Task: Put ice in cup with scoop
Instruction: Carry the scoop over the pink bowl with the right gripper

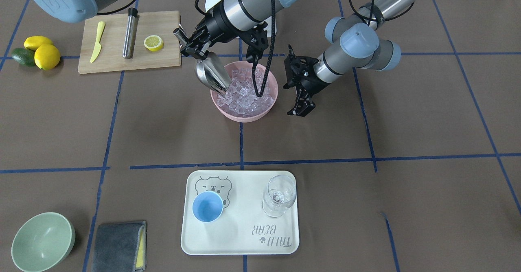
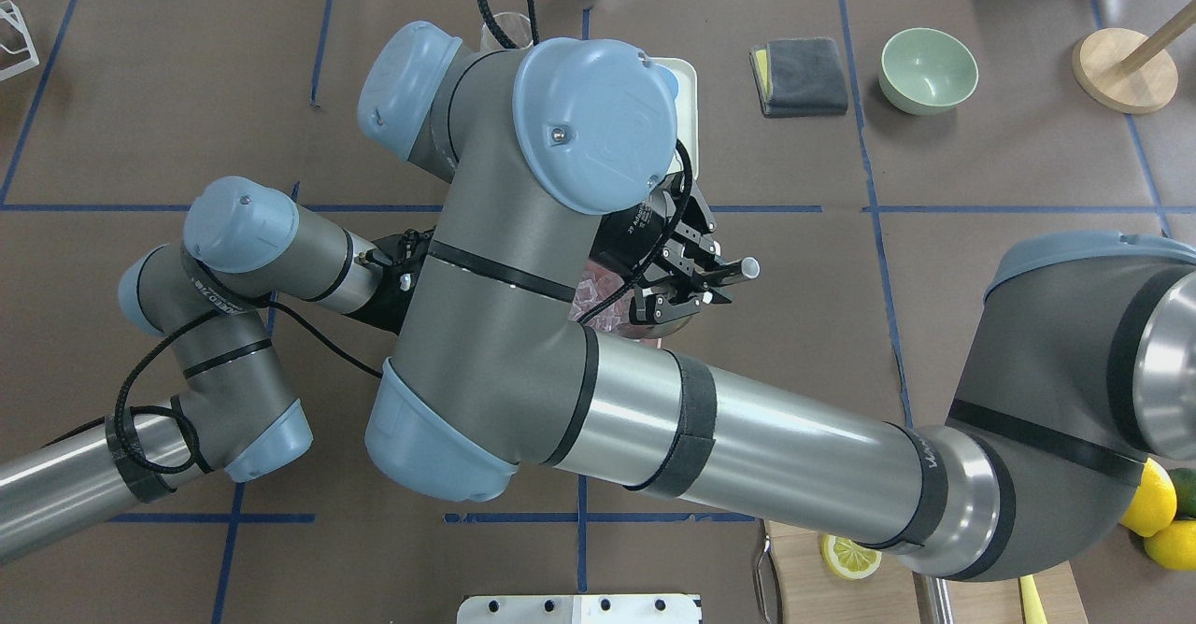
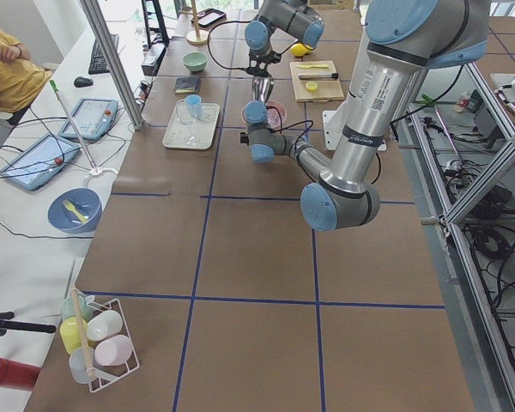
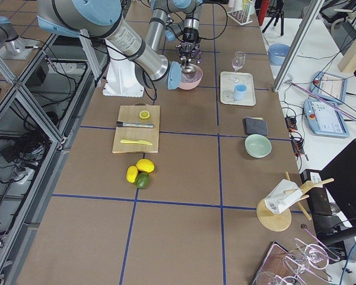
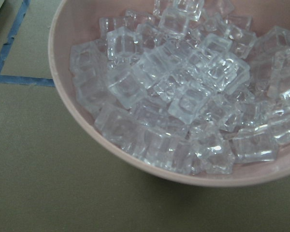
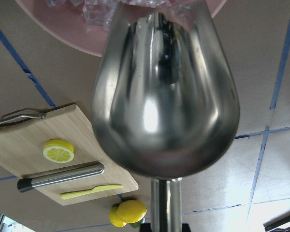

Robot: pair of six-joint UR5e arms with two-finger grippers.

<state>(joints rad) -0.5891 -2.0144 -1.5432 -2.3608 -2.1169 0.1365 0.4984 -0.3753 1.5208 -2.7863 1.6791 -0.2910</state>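
The right gripper (image 1: 191,46) is squeezed tight on the short round handle of the scoop (image 1: 211,74). That looks like the best place to hold it. The scoop seems hard and stiff, but it is shiny and smooth, so I think the handle could slip or roll if the squeeze is weak. The scoop's big end hangs down below this gripper, and its tip is over the rim of the pink bowl (image 1: 244,118), still above the ice (image 1: 244,95). I cannot tell if any ice is in the scoop yet. The cup (image 1: 207,207) is far from this gripper, out past the bowl on the white tray (image 1: 244,239). It looks light and may tip if bumped, so the ice should go in gently. The ice cubes look small, hard and slick. They sit loose in a heap, so they will likely slide and tumble. I think the scoop must dig under them and then be carried flat. The left gripper (image 1: 302,108) is just beside the bowl, fingers apart, holding nothing.
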